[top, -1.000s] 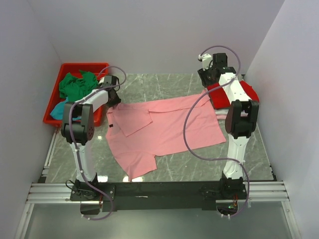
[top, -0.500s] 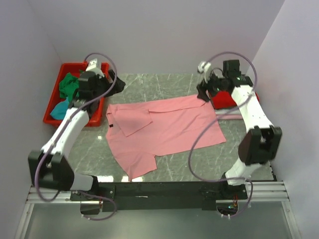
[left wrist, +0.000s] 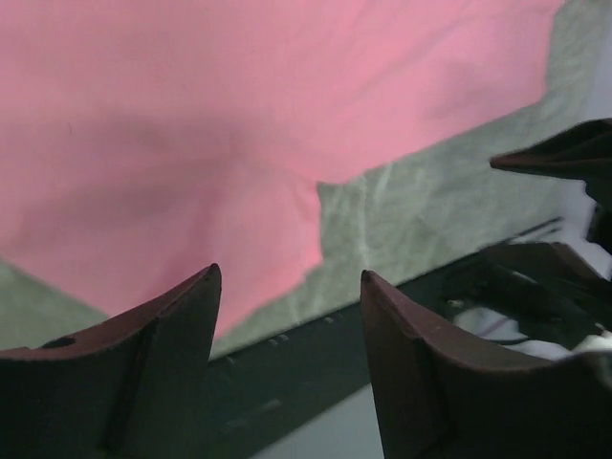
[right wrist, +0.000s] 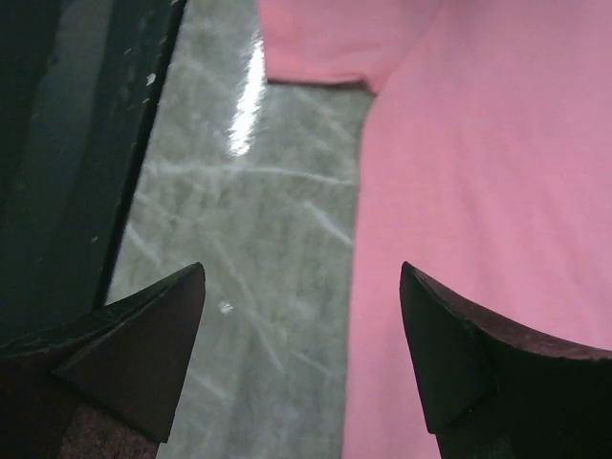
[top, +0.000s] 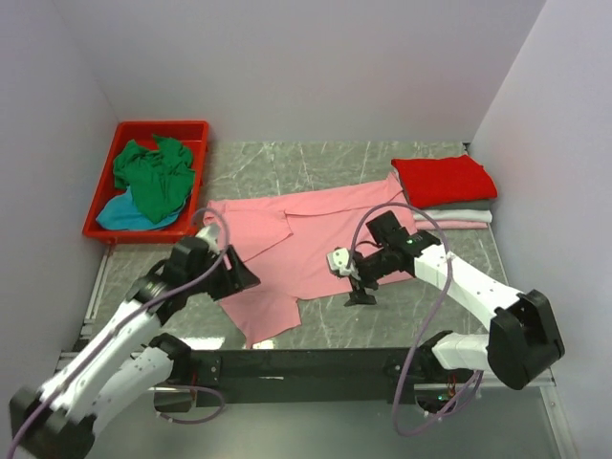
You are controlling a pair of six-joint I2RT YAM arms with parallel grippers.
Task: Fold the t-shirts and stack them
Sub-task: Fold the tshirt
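Arms low; left end effector, right end effector spread.

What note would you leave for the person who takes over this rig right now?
Open and empty: left pincer, right pincer, both over the pink t-shirt.
It lies spread on the table, not fully folded.
Done: red t-shirt folded, on top of the stack at far right.
Left: fold and stack the pink one, then the green t-shirt and teal t-shirt in the red bin.
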